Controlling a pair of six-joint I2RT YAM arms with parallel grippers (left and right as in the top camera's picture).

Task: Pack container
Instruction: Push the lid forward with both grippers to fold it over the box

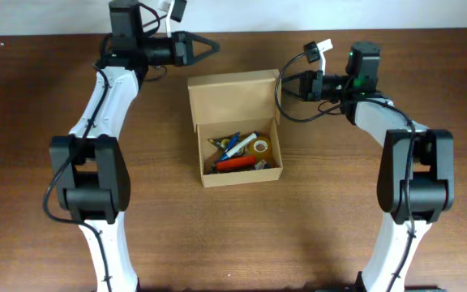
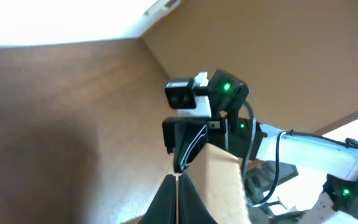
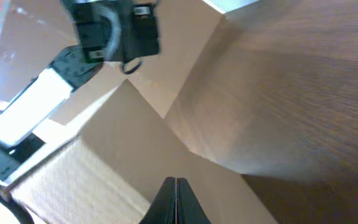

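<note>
The container (image 1: 232, 97) is sitting at the middle of the overhead frame with pens (image 1: 237, 146) and a tape roll (image 1: 260, 146) lying inside, its hinged lid tilting open toward the top edge. So the filling is looking done and the closing seems to be the step in hand. The left fingers (image 1: 209, 45), pressed shut on nothing, are hovering off the lid's upper-left corner, and the right fingers (image 1: 287, 84), likewise shut and empty, are sitting at its right edge. The next move is likely calling for both to nudge the flap down over the rim, with bare surface (image 1: 339, 211) giving room all around.
</note>
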